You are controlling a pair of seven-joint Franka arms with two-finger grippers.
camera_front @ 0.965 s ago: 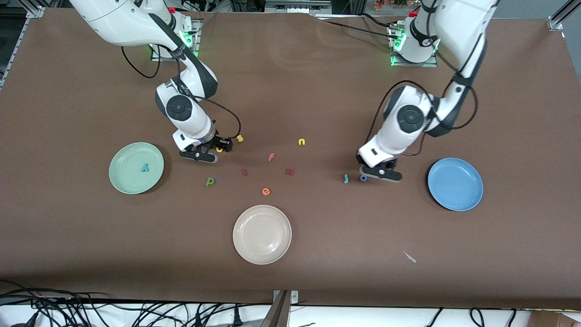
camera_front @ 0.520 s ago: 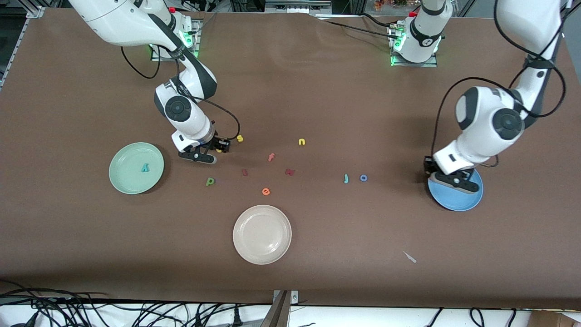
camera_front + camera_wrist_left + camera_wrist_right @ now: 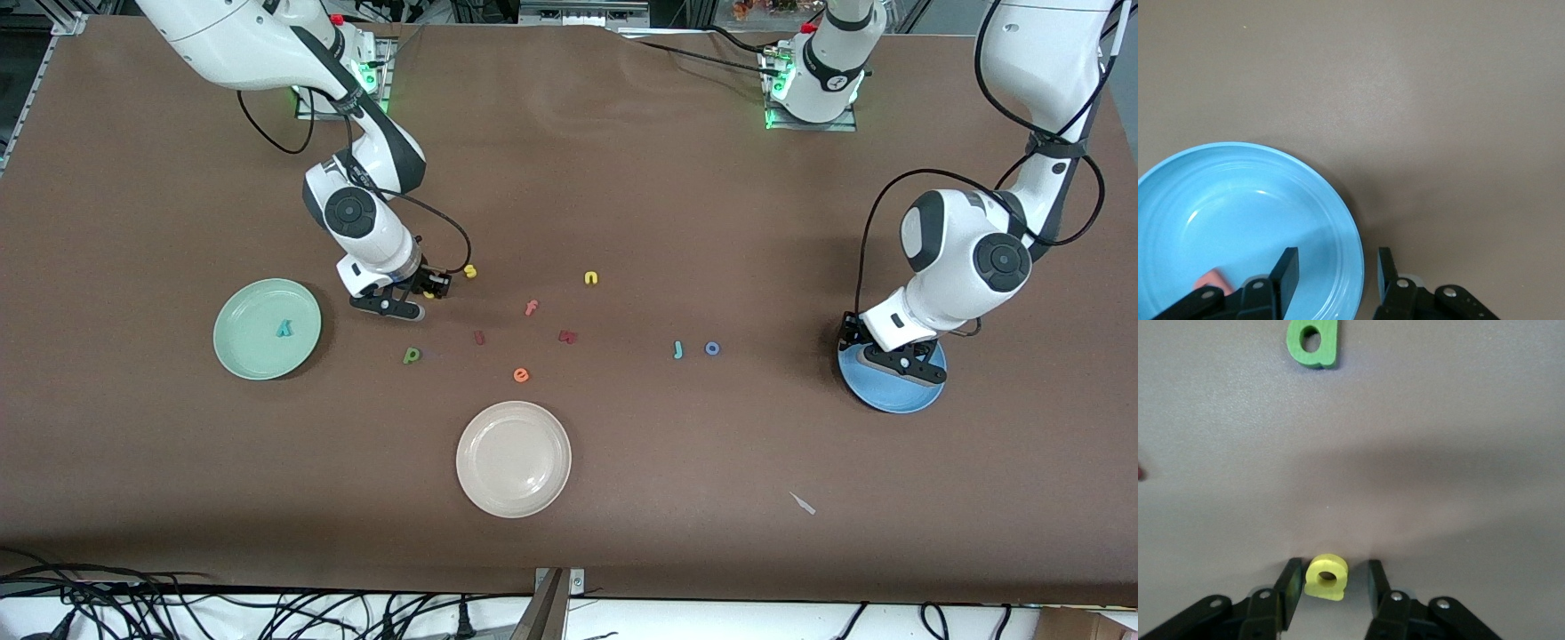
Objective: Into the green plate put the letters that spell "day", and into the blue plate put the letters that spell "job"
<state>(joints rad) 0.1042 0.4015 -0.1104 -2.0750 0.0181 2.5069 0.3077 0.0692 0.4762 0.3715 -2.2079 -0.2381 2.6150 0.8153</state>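
Observation:
My left gripper (image 3: 892,358) (image 3: 1335,267) hangs open low over the blue plate (image 3: 889,400) (image 3: 1238,200), nothing between its fingers. A pinkish-red "b" (image 3: 1208,280) lies in that plate beside one finger. The teal "j" (image 3: 677,349) and blue "o" (image 3: 712,348) lie on the table toward the middle. My right gripper (image 3: 425,296) (image 3: 1331,583) is down at the table with the yellow "a" (image 3: 1327,577) between its fingers; one finger touches it, a gap shows at the second. The green "d" (image 3: 412,355) (image 3: 1313,343) lies nearby. In the green plate (image 3: 240,356) lies the teal "y" (image 3: 284,328).
A cream-white plate (image 3: 513,418) sits nearer the front camera at mid table. Loose letters lie around the middle: yellow "s" (image 3: 470,271), yellow "n" (image 3: 591,278), pink "f" (image 3: 531,308), two dark red pieces (image 3: 479,337) (image 3: 568,336), orange "e" (image 3: 521,375).
The left arm swung from beside the "j" and "o" over to the blue plate, and its jaws opened. The right gripper's jaws narrowed around the yellow "a".

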